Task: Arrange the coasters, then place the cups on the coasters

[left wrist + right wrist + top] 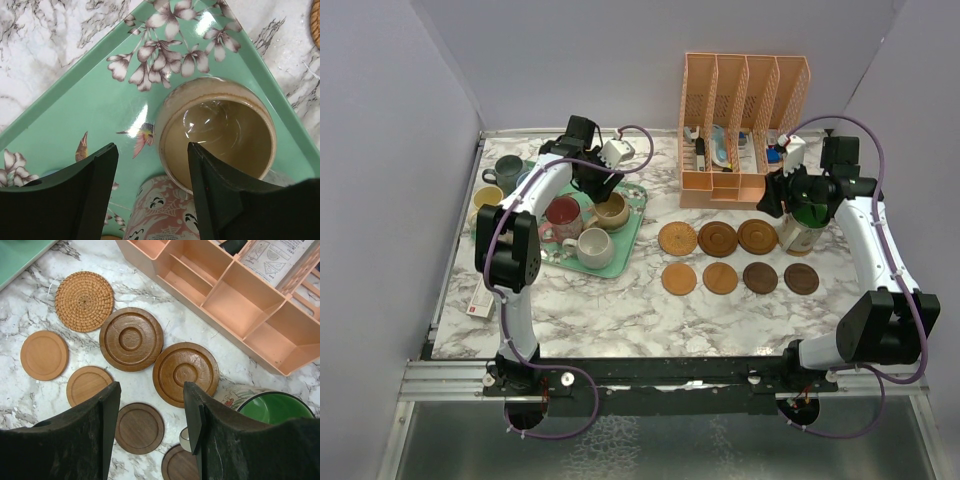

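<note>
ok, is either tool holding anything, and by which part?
Nothing held. The left tool stands open astride the rim of the tan cup, gap showing. The right tool is open over the coasters, the green cup beside it.

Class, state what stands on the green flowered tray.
A maroon cup, a tan cup, a cream cup and grey-green, yellow and blue ones show. The left arm hides the tray's far part.

Coasters (717, 238) in two rows; several cups (590, 247) on tray (65, 115)

Your marbled counter (620, 315) carries a mint-green tray (628, 235) at left, seven coasters (717, 238) in two rows right, a peach organiser (740, 100) beyond.
</note>
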Tool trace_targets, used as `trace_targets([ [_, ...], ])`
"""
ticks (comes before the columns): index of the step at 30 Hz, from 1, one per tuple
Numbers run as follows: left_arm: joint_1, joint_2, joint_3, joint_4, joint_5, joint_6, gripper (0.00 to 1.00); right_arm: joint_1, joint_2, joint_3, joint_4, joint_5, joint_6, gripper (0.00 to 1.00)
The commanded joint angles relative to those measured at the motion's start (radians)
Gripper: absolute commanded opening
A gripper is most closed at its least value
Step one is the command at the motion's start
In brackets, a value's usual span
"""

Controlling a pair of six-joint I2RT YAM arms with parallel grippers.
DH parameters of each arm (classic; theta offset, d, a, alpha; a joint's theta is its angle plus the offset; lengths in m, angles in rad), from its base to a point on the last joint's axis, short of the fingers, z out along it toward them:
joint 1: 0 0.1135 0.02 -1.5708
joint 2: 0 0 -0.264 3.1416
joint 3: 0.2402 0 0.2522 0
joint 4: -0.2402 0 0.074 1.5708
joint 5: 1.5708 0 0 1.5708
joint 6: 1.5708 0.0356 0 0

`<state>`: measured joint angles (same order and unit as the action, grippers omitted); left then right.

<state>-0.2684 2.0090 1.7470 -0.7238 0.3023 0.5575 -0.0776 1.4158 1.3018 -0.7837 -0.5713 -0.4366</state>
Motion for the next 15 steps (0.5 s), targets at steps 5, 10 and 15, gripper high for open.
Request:
trace_targets([
  [5, 0.010, -0.126, -0.011, -0.017, 0.016, 0.003, 0.61, 0.001, -0.004, -0.007, 0.028, -0.033, 0.017, 0.54],
  [10, 0.042, -0.206, -0.038, -0.051, -0.014, 0.019, 0.59, 0.001, -0.003, -0.009, 0.028, -0.036, 0.016, 0.54],
  [15, 0.122, -0.255, -0.039, -0.153, -0.030, 0.062, 0.59, 0.001, -0.003, -0.012, 0.032, -0.042, 0.016, 0.54],
])
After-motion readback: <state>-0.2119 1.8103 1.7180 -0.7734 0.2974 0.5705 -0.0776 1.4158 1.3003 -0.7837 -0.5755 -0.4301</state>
